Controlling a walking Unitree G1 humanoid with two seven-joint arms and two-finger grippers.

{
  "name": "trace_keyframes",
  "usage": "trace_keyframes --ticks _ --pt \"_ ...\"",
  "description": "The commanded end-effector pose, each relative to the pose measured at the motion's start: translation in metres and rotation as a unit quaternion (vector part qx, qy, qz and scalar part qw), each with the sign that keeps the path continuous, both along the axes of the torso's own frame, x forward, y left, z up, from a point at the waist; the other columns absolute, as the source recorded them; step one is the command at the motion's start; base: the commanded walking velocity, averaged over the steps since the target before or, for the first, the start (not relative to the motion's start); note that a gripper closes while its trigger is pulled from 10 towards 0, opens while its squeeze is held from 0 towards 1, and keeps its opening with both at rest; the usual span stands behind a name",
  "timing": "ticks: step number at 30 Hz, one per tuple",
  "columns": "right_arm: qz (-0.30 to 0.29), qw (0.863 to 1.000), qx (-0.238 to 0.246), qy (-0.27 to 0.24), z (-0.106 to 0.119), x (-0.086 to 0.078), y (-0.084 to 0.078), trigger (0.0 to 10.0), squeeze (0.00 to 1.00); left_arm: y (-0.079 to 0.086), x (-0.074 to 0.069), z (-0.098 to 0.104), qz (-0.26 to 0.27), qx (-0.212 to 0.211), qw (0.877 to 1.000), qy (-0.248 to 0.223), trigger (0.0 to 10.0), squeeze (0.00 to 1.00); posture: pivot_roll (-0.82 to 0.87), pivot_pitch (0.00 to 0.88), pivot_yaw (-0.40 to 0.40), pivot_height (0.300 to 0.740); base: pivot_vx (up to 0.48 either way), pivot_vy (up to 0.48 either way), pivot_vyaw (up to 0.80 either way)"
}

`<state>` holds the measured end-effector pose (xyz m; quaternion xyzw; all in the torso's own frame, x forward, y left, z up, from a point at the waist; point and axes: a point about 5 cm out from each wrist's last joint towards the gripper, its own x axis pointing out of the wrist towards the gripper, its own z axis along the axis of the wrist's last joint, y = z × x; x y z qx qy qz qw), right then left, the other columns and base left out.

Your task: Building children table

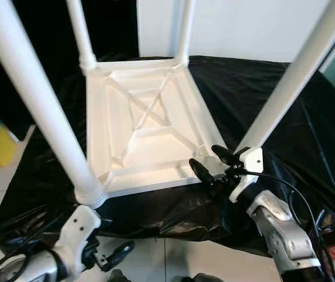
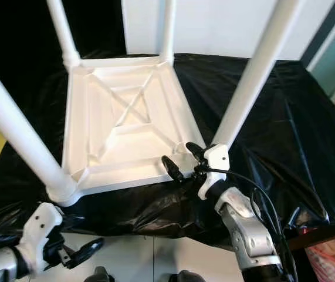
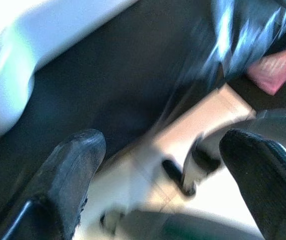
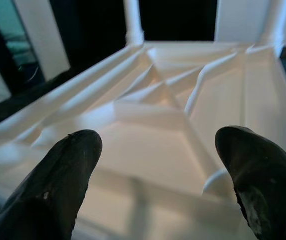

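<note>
White plastic table lies upside-down (legs up); my right gripper gapes at its near edge, left gripper empty, spread below it.

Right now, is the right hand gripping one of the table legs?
No: the right hand hangs open by the upturned table's near corner, next to a leg.

The white table looks like smooth, slightly glossy plastic, resting on a crinkled shiny black sheet.
</note>
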<state>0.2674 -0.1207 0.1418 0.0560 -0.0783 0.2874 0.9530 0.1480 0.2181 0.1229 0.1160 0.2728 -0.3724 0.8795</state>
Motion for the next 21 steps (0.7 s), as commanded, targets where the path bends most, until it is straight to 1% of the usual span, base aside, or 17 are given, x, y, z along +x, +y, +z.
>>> trace_keyframes --ticks 1,2,4,5,6,8,9,11,12,14,15,16,17,18,19,20,21 --pt "-0.021 1.0 -0.004 0.005 -0.004 0.003 -0.007 10.0 0.0 0.014 -0.001 0.0 -0.012 0.001 1.0 0.017 10.0 0.0 0.12 0.056 -0.1 0.74 0.0 0.0 0.0" --pt "-0.031 1.0 -0.005 0.005 -0.005 0.005 -0.01 10.0 0.0 0.034 0.005 0.001 0.013 0.025 1.0 0.013 10.0 0.0 0.12 0.053 -0.1 0.74 0.0 0.0 0.0" --pt "-0.031 1.0 -0.005 0.005 -0.005 0.005 -0.01 10.0 0.0 0.034 0.005 0.001 0.013 0.025 1.0 0.013 10.0 0.0 0.12 0.053 -0.1 0.74 0.0 0.0 0.0" --pt "-0.033 0.999 -0.005 0.005 -0.005 0.006 -0.012 10.0 0.0 0.044 0.01 0.001 0.026 0.038 0.999 0.008 10.0 0.0 0.12 0.048 -0.097 0.74 0.0 0.0 0.0" --pt "-0.033 0.999 -0.005 0.005 -0.005 0.006 -0.012 10.0 0.0 0.044 0.01 0.001 0.026 0.038 0.999 0.008 10.0 0.0 0.12 0.048 -0.097 0.74 0.0 0.0 0.0" --pt "-0.039 0.999 -0.008 0.005 -0.006 0.009 -0.016 10.0 0.0 0.067 0.024 0.005 0.054 0.064 0.996 -0.011 10.0 0.0 0.12 0.041 -0.088 0.74 0.0 0.0 0.0" --pt "-0.039 0.999 -0.008 0.005 -0.006 0.009 -0.016 10.0 0.0 0.067 0.024 0.005 0.054 0.064 0.996 -0.011 10.0 0.0 0.12 0.041 -0.088 0.74 0.0 0.0 0.0" --pt "-0.045 0.999 -0.011 0.004 -0.006 0.013 -0.019 10.0 0.0 0.086 0.041 0.012 0.084 0.079 0.993 -0.037 10.0 0.0 0.12 0.036 -0.084 0.74 0.0 0.0 0.0" --pt "-0.045 0.999 -0.011 0.004 -0.006 0.013 -0.019 10.0 0.0 0.086 0.041 0.012 0.084 0.079 0.993 -0.037 10.0 0.0 0.12 0.036 -0.084 0.74 0.0 0.0 0.0" --pt "-0.048 0.999 -0.012 0.004 -0.007 0.014 -0.02 10.0 0.0 0.091 0.05 0.016 0.097 0.081 0.991 -0.05 10.0 0.0 0.11 0.032 -0.081 0.74 0.0 0.0 0.0" --pt "-0.053 0.998 -0.014 0.003 -0.007 0.015 -0.022 10.0 0.0 0.094 0.061 0.02 0.101 0.084 0.989 -0.067 10.0 0.0 0.1 0.034 -0.078 0.74 0.0 0.0 0.0" --pt "-0.053 0.998 -0.014 0.003 -0.007 0.015 -0.022 10.0 0.0 0.094 0.061 0.02 0.101 0.084 0.989 -0.067 10.0 0.0 0.1 0.034 -0.078 0.74 0.0 0.0 0.0" --pt "-0.058 0.998 -0.015 0.003 -0.007 0.016 -0.023 10.0 0.0 0.097 0.076 0.024 0.113 0.085 0.986 -0.086 10.0 0.0 0.09 0.032 -0.073 0.74 0.0 0.0 0.0" --pt "-0.058 0.998 -0.015 0.003 -0.007 0.016 -0.023 10.0 0.0 0.097 0.076 0.024 0.113 0.085 0.986 -0.086 10.0 0.0 0.09 0.032 -0.073 0.74 0.0 0.0 0.0" --pt "-0.064 0.998 -0.017 0.003 -0.008 0.016 -0.024 10.0 0.0 0.098 0.095 0.029 0.123 0.083 0.983 -0.11 10.0 0.0 0.08 0.032 -0.071 0.74 0.0 0.0 0.0" --pt "-0.064 0.998 -0.017 0.003 -0.008 0.016 -0.024 10.0 0.0 0.098 0.095 0.029 0.123 0.083 0.983 -0.11 10.0 0.0 0.08 0.032 -0.071 0.74 0.0 0.0 0.0" --pt "-0.067 0.998 -0.019 0.002 -0.008 0.016 -0.025 10.0 0.0 0.099 0.107 0.033 0.127 0.081 0.981 -0.125 10.0 0.0 0.08 0.032 -0.071 0.74 0.0 0.0 0.0"
